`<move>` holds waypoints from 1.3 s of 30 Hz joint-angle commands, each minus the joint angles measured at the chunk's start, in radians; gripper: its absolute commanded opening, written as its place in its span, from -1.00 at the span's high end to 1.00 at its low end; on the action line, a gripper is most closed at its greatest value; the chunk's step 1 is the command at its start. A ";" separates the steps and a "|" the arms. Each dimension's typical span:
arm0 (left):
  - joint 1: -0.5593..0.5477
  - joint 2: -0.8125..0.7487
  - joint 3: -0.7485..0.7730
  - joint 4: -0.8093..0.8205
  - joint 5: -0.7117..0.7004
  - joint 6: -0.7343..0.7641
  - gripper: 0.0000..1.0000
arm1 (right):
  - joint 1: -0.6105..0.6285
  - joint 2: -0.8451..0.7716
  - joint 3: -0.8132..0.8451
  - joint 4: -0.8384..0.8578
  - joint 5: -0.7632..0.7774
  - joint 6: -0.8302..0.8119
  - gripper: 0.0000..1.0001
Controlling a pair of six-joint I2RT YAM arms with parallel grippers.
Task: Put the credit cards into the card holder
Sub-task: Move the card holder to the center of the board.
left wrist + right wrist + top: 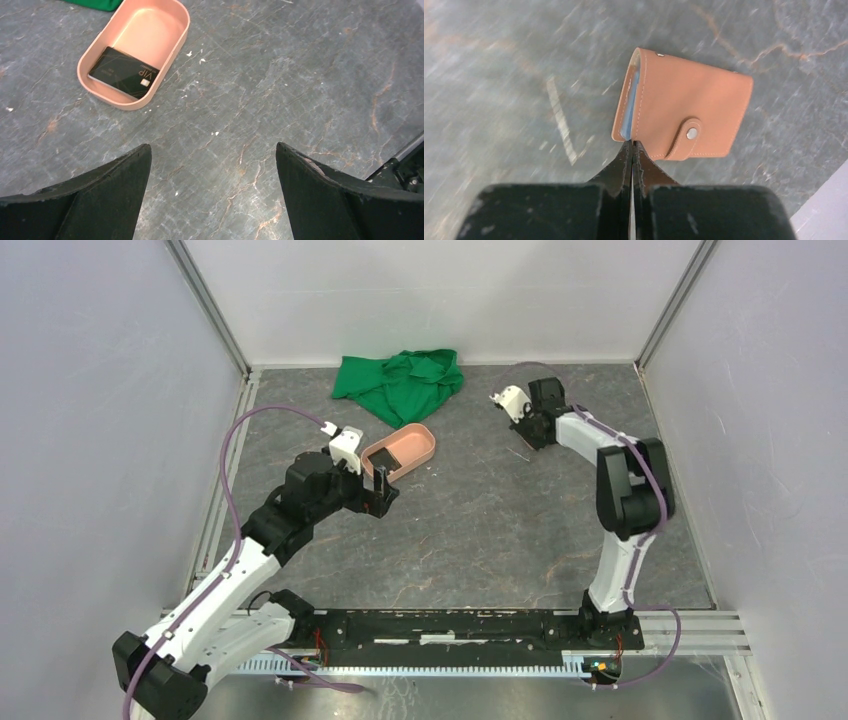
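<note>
The tan card holder [689,107] is folded with its tab snapped, and a light blue card [631,102] peeks out at its left edge. My right gripper [632,144] is shut on the holder's lower left edge. The holder looks sharp against a blurred table. In the top view the right gripper [527,423] is at the back, right of centre, and the holder is hidden behind it. A black credit card [125,72] lies in the salmon-pink tray [167,60]. My left gripper [214,150] is open and empty over bare table, just in front of the tray [420,445].
A crumpled green cloth [400,383] lies at the back, just behind the tray. Grey walls with metal rails close in the table on the left, back and right. A white scratch mark [561,125] is on the table left of the holder.
</note>
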 commanded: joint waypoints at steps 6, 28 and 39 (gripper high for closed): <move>0.019 0.015 -0.089 0.250 0.307 -0.226 -0.99 | 0.097 -0.566 -0.557 -0.065 -0.373 -0.254 1.00; -0.282 0.207 -0.366 0.803 0.068 -0.634 -0.73 | 0.093 -0.976 -0.759 -0.137 -0.680 -0.200 -0.75; -0.359 0.477 -0.314 0.949 -0.011 -0.725 -0.48 | 0.029 -0.599 -0.554 -0.193 -0.768 -0.384 -0.39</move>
